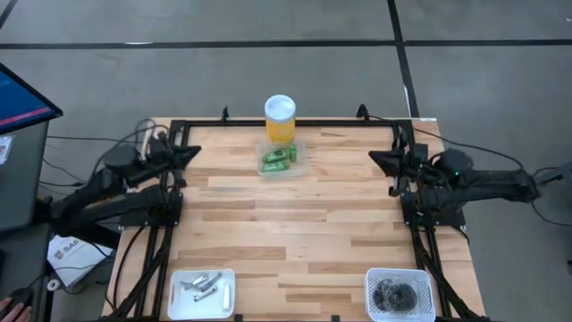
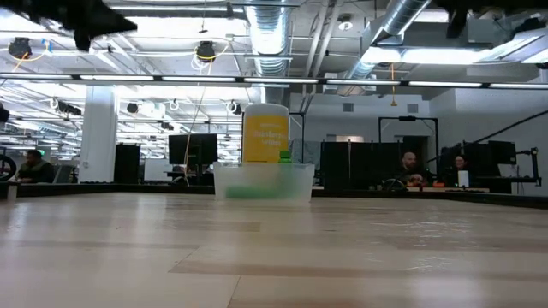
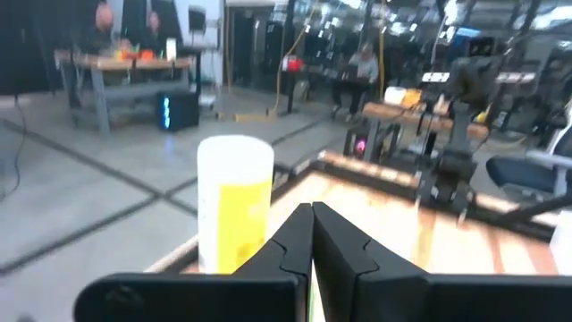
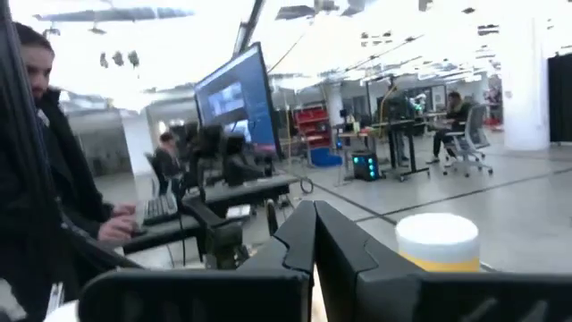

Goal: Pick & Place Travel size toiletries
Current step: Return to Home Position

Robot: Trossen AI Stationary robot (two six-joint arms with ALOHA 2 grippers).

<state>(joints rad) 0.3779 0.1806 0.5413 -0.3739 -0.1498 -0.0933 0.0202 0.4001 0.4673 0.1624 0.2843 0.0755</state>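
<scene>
Homing step, likely the last: tubes (image 1: 279, 159) in the bin (image 1: 305, 166) at far centre, just beside the cylinder (image 1: 280, 116). Left gripper (image 1: 192, 152) parked at left edge, right gripper (image 1: 375, 159) at right, fingers together on both, empty. Next: only settling arms at rest, clear of the bin

Open table (image 1: 295, 224) before the bin (image 1: 304, 154); yellow cylinder (image 1: 280, 117) just behind.

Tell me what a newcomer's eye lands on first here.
The tall yellow cylinder with its white lid stands at the far edge of the table, just behind the transparent bin holding bright green tubes. Both arms sit at its sides, the left gripper and right gripper shut and empty. At the near edge are a white tray of metal pieces and a basket of dark round pieces.
</scene>
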